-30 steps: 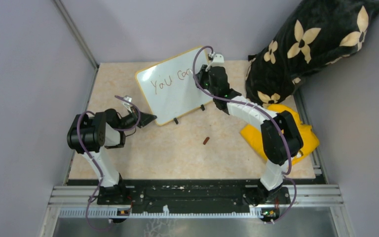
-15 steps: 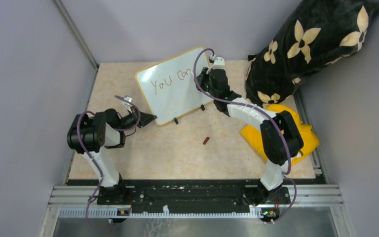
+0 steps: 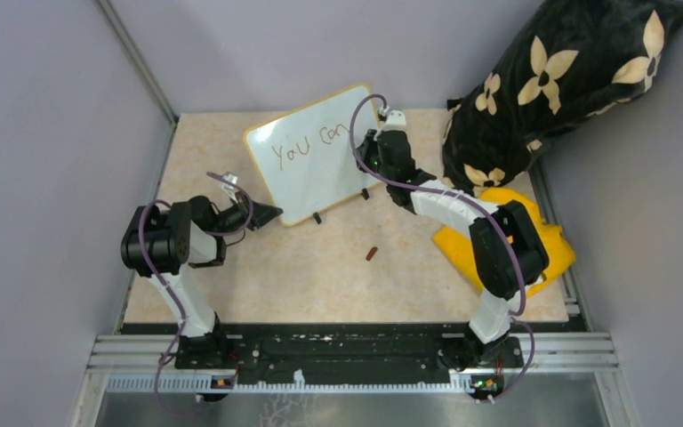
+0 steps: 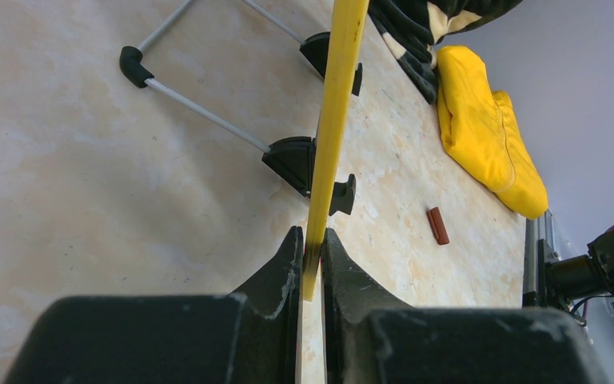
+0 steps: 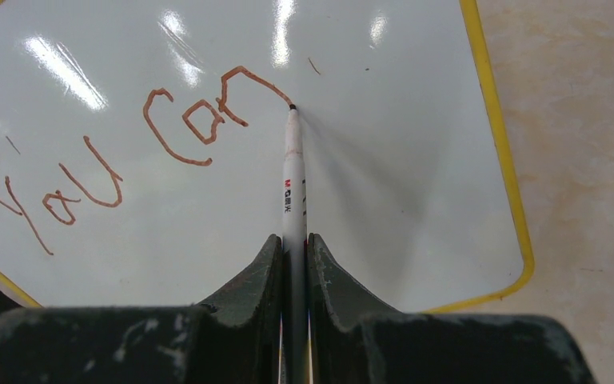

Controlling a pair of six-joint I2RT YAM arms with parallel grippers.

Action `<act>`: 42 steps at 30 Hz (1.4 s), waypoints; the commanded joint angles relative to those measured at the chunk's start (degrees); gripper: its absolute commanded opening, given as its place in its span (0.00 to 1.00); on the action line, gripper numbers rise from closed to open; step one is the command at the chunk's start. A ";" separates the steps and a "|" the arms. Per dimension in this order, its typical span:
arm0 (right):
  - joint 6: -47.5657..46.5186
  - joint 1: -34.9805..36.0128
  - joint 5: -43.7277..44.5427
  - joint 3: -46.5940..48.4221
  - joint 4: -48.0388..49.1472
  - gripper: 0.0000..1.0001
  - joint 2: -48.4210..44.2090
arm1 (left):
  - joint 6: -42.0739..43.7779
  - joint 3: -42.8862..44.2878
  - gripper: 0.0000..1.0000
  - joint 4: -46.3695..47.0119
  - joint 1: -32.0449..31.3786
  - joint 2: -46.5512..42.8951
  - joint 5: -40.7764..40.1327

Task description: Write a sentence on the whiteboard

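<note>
The whiteboard [image 3: 313, 182], white with a yellow frame, stands tilted at the back of the table. The sentence reads "You Can" [image 3: 307, 145] in reddish-brown strokes [image 5: 154, 126]. My right gripper [image 3: 366, 142] [image 5: 294, 244] is shut on a white marker [image 5: 291, 176], whose tip touches the board at the end of the "n" arch. My left gripper [image 3: 269, 213] [image 4: 312, 250] is shut on the board's yellow edge [image 4: 332, 120] at its lower left corner. The blank lower part of the board lies beneath the writing.
A small brown marker cap [image 3: 372, 253] [image 4: 438, 226] lies on the table in front of the board. A yellow cloth [image 3: 547, 249] [image 4: 488, 136] and a black floral cushion [image 3: 569, 80] sit at the right. The board's black feet [image 4: 296, 160] and wire legs rest behind it.
My right gripper has shifted slightly toward the near right along the board, drawing out the stroke of the "n". The left gripper and the board have stayed put.
</note>
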 commanded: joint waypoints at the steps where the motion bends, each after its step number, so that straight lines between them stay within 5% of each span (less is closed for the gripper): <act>1: 0.38 -0.75 0.56 -0.01 1.14 0.00 -3.65 | 0.31 0.46 0.00 -2.27 -0.18 -0.51 -0.57; 11: 2.29 -0.79 -0.45 -1.54 0.55 0.00 -10.56 | -0.27 -0.62 0.03 -0.04 -0.08 -0.73 -1.43; 21: 5.85 -0.16 -1.18 -11.50 -1.38 0.00 -23.99 | -2.69 -3.53 0.57 6.10 0.17 -1.46 -2.48; 25: 6.23 -0.05 -1.03 -14.68 -2.53 0.00 -28.29 | -3.37 -5.39 0.72 7.68 0.17 -3.17 -4.32; 26: 6.21 -0.04 -1.03 -15.09 -2.94 0.00 -29.11 | -3.42 -5.97 0.94 7.72 0.17 -3.96 -4.66; 32: 6.61 -0.05 -1.22 -17.51 -3.42 0.00 -33.01 | -1.24 -12.24 0.99 3.89 0.17 -12.51 -10.26; 36: 7.11 -0.04 -1.78 -18.36 -3.69 0.00 -34.97 | 0.07 -13.84 0.99 -10.32 0.17 -23.51 -15.82; 39: 7.20 -0.09 -2.49 -18.12 -4.65 0.00 -37.23 | 4.61 -9.90 0.99 -37.18 0.17 -37.82 -25.22; 42: 7.33 -0.05 -3.76 -17.88 -5.92 0.00 -40.68 | 6.94 -3.49 0.99 -62.80 -0.16 -51.85 -44.46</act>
